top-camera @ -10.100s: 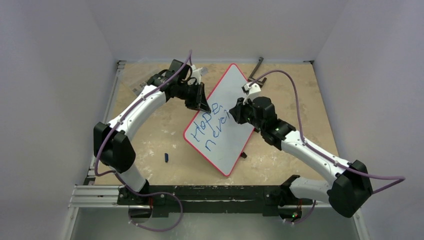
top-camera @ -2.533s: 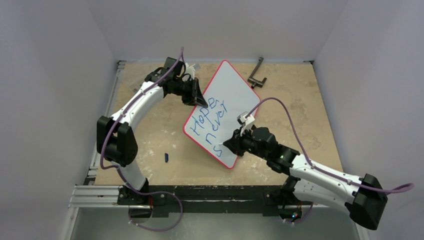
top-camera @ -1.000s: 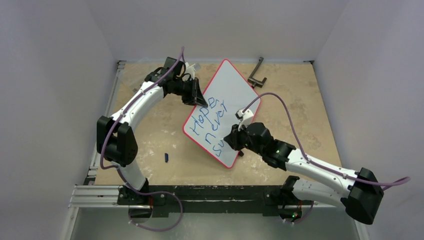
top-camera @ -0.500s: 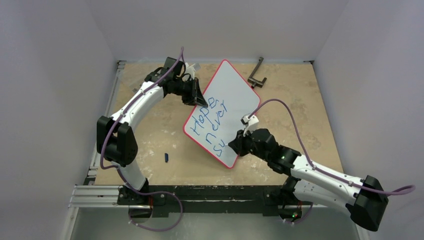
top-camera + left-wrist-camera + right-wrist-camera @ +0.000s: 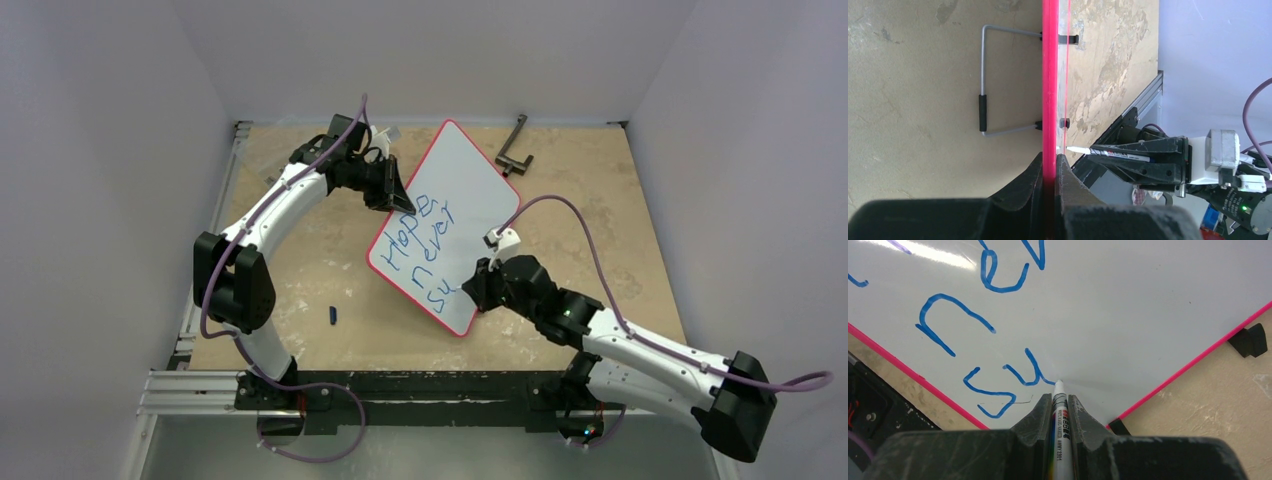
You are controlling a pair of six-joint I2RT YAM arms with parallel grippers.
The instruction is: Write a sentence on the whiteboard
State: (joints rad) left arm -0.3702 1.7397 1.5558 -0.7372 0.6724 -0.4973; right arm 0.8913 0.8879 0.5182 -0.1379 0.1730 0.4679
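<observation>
- Since the earliest frame the right arm has drawn back toward the near side of the table (image 5: 300,260), the whiteboard (image 5: 470,170) has turned a little, and a third line of lettering has appeared; over the last half second hardly anything shifts.
- The whiteboard lies cornerwise in the middle of the table, one corner pointing far and one near, with its red rim all round.
- The sentence (image 5: 425,245) runs in blue slanted lines on the board's near-left half: "Hope", then "never", then "su" at the near corner.
- The left gripper (image 5: 397,203) sits at the board's left edge, its fingers (image 5: 1035,175) pinched tight on the red rim.
- In the left wrist view the board shows edge-on, with a grey wire stand (image 5: 983,107) fixed to one face.
- The right gripper (image 5: 474,290) is over the near corner, its fingers (image 5: 1034,420) closed on a white marker (image 5: 1060,440).
- The marker's tip touches the board at the end of the "u" stroke.
- The marker's barrel carries small black print and a coloured band; the print is too small to read.
- A small dark blue cap (image 5: 333,315) lies on the table, left of the board and apart from it.
- A black bracket (image 5: 514,145) lies at the far edge, just right of the board's far corner.
</observation>
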